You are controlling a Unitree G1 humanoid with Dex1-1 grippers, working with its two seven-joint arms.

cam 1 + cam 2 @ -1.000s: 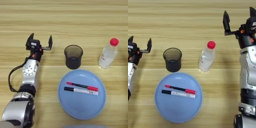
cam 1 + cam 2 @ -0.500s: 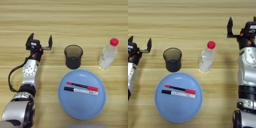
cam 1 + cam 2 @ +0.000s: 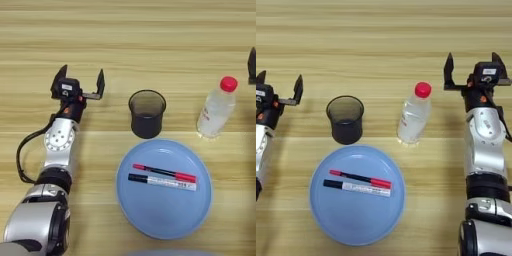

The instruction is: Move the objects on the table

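right gripper [image 3: 471, 71] just beside bottle [image 3: 413, 114]

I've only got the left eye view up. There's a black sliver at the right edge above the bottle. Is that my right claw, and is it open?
Observer: Yes. The right claw is in full view in the right eye view, fingers spread wide, holding nothing.
Operator: Where is it relative to the bottle?
Observer: To the right of the bottle and clear of it, about level with its red cap.
Operator: Can you see the right arm too?
Observer: Yes, it runs from the claw straight down the right side of the picture to the bottom edge, well apart from the blue plate.
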